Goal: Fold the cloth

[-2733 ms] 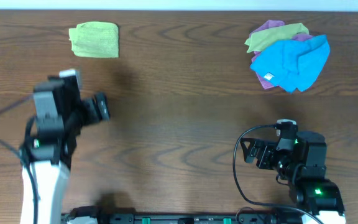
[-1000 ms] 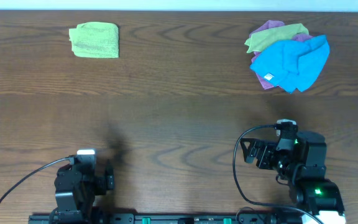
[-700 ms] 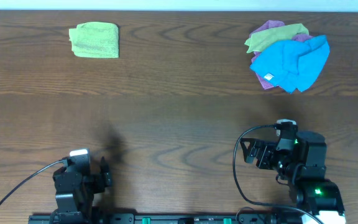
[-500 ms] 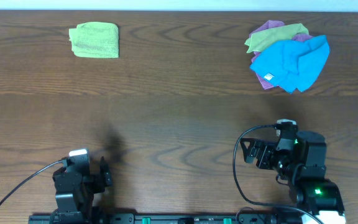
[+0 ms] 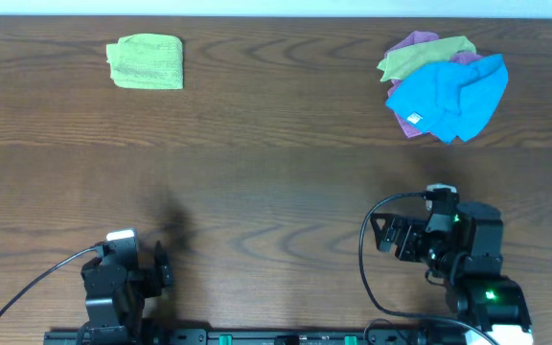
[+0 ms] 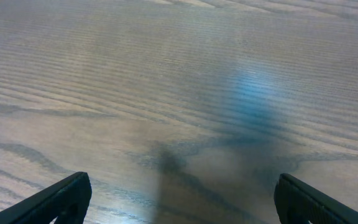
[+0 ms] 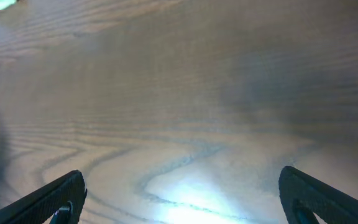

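Sitting low at the near edge, left gripper [image 6: 182, 200] and right gripper [image 7: 182, 198] both spread wide, holding nothing. Bare table [image 5: 276, 192] ahead, plenty of room. Far ahead of left: green cloth [image 5: 146, 61], looks folded. Far ahead of right: blue cloth [image 5: 448, 96] crumpled over other cloths [image 5: 420, 53], apparently still to fold, close to far edge.

I'm seeing a robotics lab: cabled left arm [image 5: 113, 287] and right arm [image 5: 463, 254] sitting at the near edge of the surface [image 5: 276, 192].

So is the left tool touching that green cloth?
Apart. The overhead view shows the green cloth at the far left corner and the left tool at the near edge, with table showing between them.
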